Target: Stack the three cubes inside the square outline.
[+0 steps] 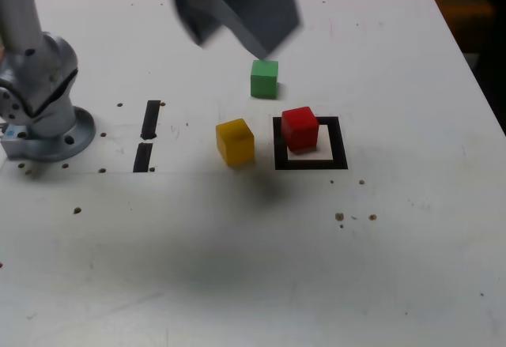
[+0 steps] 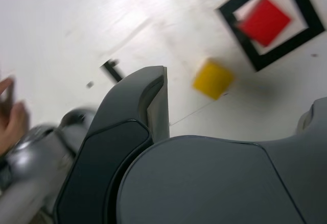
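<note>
**Operator:** Cubes status: where do the three small solid-coloured blocks lie on the white tabletop (image 1: pixel 411 268)?

**Technician:** Exterior view. The red cube (image 1: pixel 300 126) sits inside the square outline of black tape (image 1: pixel 310 162), toward its 12 o'clock edge and rotated against the frame. The yellow cube (image 1: pixel 236 141) stands just beside the outline at 9 o'clock, apart from it. The green cube (image 1: pixel 264 77) stands near, at 11 o'clock of the outline. Nothing is stacked yet.

**Operator:** End effector state?

**Technician:** The grey end effector (image 1: pixel 235 7) hangs above the tabletop at 12 o'clock of the green cube, blurred by motion. It carries nothing. The wrist view shows one jaw clear of the housing, and I judge the jaws wide apart.

**Operator:** Failure risks from this point?

**Technician:** Three, in my judgement. First, the red cube is off-centre and skewed; a second cube set on it without matching that rotation may overhang and slide off. Second, a descent onto the yellow cube places one jaw close to the outline and could nudge the red base. Third, a fast approach may clip the green cube and push it away. A hand (image 2: pixel 11 117) also shows at the wrist view's edge beside the arm base (image 1: pixel 43 102), a contact hazard if the arm swings that way.
</note>
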### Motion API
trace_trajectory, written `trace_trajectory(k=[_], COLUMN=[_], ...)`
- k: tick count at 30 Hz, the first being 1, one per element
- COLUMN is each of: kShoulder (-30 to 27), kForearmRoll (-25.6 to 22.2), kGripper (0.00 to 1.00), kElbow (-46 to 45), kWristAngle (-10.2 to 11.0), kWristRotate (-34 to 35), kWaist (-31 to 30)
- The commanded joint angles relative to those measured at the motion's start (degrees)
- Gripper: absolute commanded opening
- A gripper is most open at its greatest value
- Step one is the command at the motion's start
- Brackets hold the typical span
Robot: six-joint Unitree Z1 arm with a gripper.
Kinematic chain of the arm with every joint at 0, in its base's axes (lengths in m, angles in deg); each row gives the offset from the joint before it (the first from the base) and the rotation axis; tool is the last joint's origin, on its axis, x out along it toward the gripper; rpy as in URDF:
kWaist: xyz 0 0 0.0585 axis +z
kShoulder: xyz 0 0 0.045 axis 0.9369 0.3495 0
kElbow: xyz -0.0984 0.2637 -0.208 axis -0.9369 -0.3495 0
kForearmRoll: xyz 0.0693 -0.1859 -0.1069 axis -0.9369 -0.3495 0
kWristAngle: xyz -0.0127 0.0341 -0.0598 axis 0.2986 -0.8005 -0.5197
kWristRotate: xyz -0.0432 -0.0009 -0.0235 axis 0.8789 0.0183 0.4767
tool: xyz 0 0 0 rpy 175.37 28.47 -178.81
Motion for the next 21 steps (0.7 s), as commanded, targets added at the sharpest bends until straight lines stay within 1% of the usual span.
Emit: trace_trajectory(k=[1, 2, 4, 6, 8, 12, 14, 16, 18, 21], kShoulder=[0.75, 0.74, 0.24, -0.44, -1.17, -0.4, 0.24, 0.83, 1.46, 2.89], kForearmRoll=[-2.15, -2.68, -3.59, -3.5, -1.29, 4.45, 6.94, 8.71, 10.25, 12.39], kGripper=[1.0, 1.0, 1.0, 1.0, 1.0, 0.99, 0.99, 0.99, 0.99, 1.0], kElbow=[-0.55, -0.73, -1.47, -1.88, -2.55, -5.38, -7.08, -8.52, -10.02, -12.17], kWristAngle=[-0.77, -1.39, -4.01, -6.75, -10.99, -15.37, -16.84, -17.65, -17.93, -17.76], kWristRotate=[14.63, 17.22, 24.68, 30.63, 37.23, 43.1, 45.93, 48.58, 50.92, 53.12], kWaist=[-0.21, -0.1, 0.48, 1.07, 1.64, 1.64, 1.64, 1.64, 1.64, 1.61])
